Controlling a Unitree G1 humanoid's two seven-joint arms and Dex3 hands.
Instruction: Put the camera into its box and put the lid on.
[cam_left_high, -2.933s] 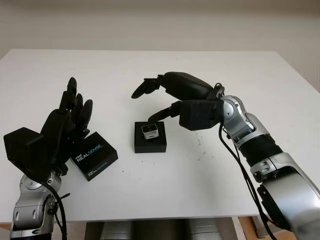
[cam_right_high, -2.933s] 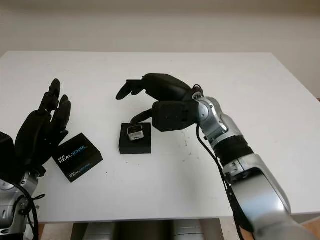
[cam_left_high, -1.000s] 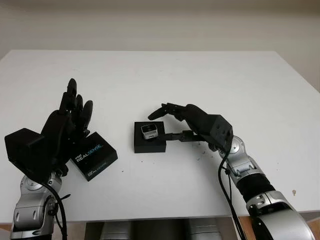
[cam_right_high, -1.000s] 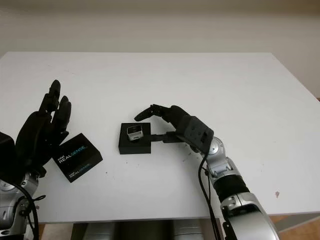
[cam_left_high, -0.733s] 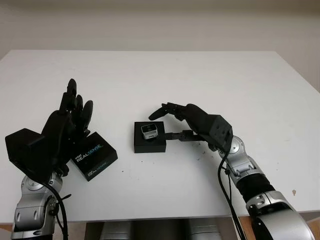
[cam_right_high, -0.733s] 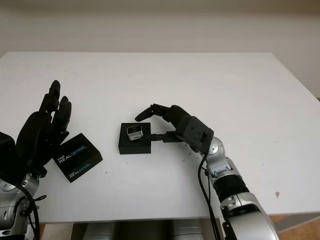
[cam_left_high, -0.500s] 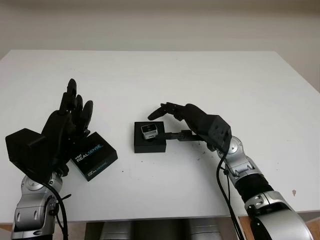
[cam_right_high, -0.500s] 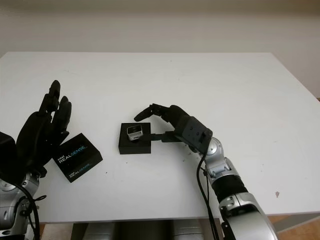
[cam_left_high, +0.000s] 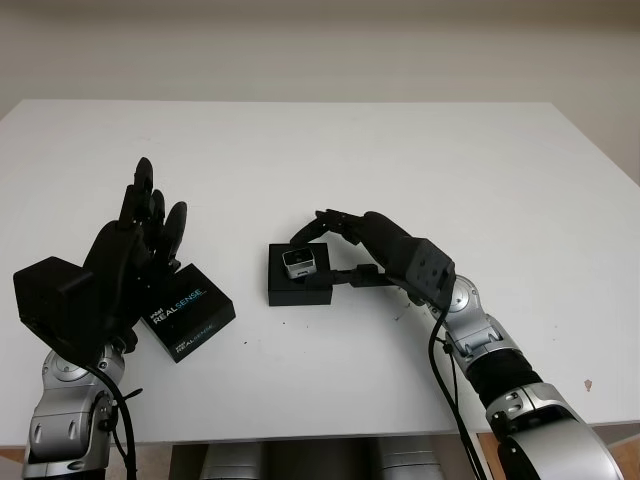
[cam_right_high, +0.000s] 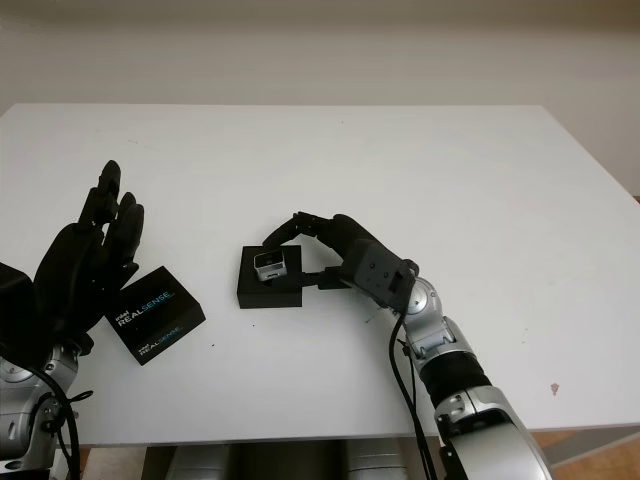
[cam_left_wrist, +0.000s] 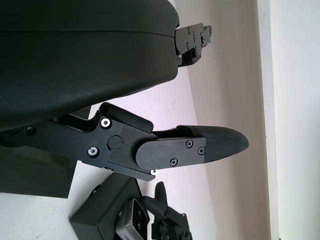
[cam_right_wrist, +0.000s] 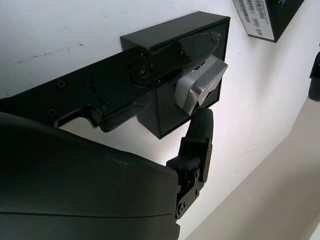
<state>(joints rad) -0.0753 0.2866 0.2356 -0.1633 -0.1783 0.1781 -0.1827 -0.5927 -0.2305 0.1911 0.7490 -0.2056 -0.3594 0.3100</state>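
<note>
The right hand (cam_left_high: 340, 250) has its fingers around the little camera (cam_left_high: 299, 262) sitting in the box (cam_left_high: 300, 287) but not squeezing it — one bump could tip it out — while the left hand (cam_left_high: 135, 255), open, waits by the lid (cam_left_high: 187, 311) beside the box.

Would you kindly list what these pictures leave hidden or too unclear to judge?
- Whether the right hand grips the camera: its fingers cover the contact in the right wrist view.
- How deep the camera sits in the box: eye views, too small.
- The near-left part of the lid: eye views, behind the open left hand.
</note>
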